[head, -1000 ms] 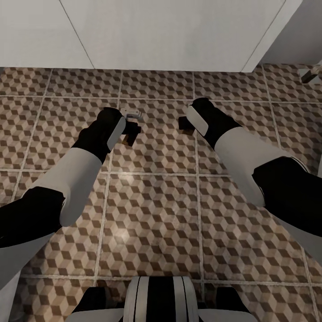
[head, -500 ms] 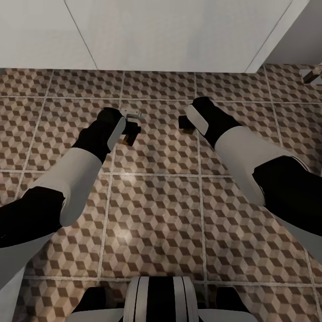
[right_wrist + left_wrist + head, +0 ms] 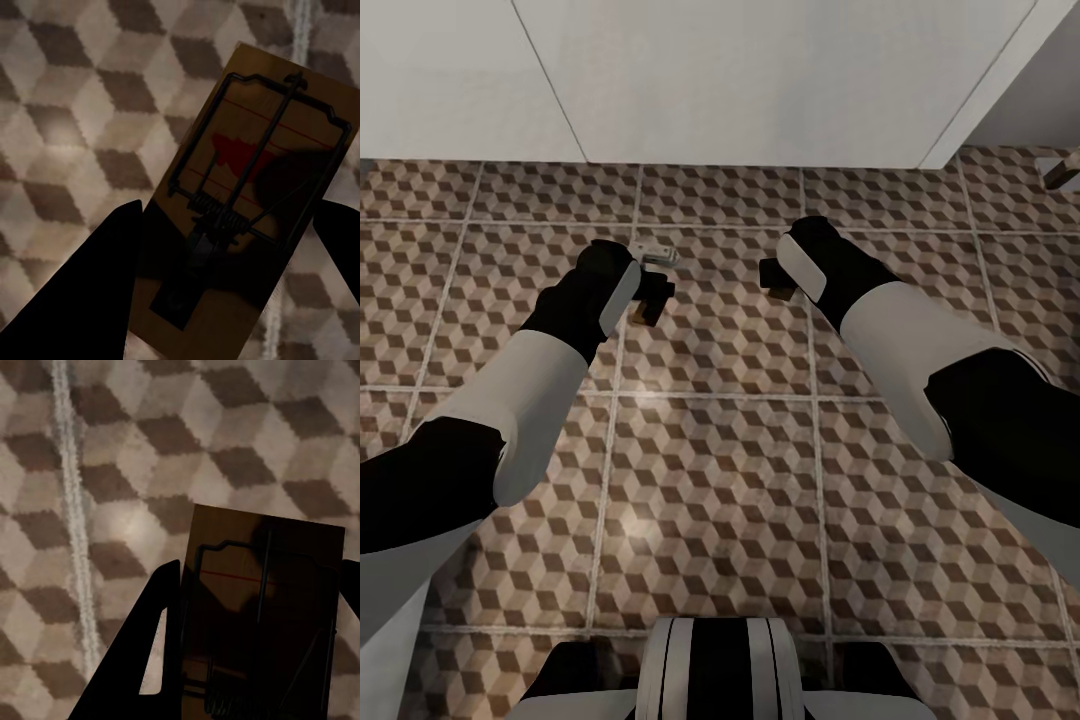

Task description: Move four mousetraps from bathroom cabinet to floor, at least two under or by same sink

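Now | left gripper [image 3: 255, 675] clamps mousetrap [image 3: 262, 607] | right gripper [image 3: 225, 285] clamps second mousetrap [image 3: 255, 187] | no legible writing

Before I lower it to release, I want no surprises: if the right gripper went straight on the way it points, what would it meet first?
The bathroom floor: the right gripper holds a mousetrap between its fingers, with bare patterned tile beyond. How far off is unclear.

Even soft light, blurry renders — faint shadows
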You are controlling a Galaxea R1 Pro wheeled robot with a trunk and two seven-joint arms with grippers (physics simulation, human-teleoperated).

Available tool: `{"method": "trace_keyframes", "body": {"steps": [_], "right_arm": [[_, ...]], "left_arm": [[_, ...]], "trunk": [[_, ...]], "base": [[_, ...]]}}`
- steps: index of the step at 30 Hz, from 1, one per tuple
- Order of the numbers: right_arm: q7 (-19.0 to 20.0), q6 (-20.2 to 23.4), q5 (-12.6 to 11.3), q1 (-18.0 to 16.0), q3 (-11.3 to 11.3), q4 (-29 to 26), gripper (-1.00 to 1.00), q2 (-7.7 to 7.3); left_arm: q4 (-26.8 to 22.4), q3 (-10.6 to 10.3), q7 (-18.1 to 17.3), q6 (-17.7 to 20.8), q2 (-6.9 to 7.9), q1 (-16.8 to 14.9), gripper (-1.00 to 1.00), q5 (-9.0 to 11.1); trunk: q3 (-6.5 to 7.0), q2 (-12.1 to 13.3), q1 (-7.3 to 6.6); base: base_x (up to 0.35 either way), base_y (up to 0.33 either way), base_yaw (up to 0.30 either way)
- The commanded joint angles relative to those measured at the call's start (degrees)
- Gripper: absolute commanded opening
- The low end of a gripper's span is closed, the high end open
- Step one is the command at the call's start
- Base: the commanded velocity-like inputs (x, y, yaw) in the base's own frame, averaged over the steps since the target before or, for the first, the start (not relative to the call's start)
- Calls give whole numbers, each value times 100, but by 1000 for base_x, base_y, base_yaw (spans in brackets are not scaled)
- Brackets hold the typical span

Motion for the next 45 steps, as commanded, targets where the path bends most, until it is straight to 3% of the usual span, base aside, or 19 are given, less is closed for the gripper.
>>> {"method": "trace_keyframes", "body": {"steps": [1, 45], "right_arm": [[-50, 12, -59, -4, 31, -3, -100, 0], [-50, 13, -59, -5, 32, -7, -100, 0]], "left_arm": [[-3, -24, 47, 21, 4, -3, -100, 51], [5, -24, 47, 21, -2, -4, -100, 48]], "trunk": [[-3, -1, 0], [-3, -1, 0]], "base": [[41, 46, 0], [41, 10, 0]]}}
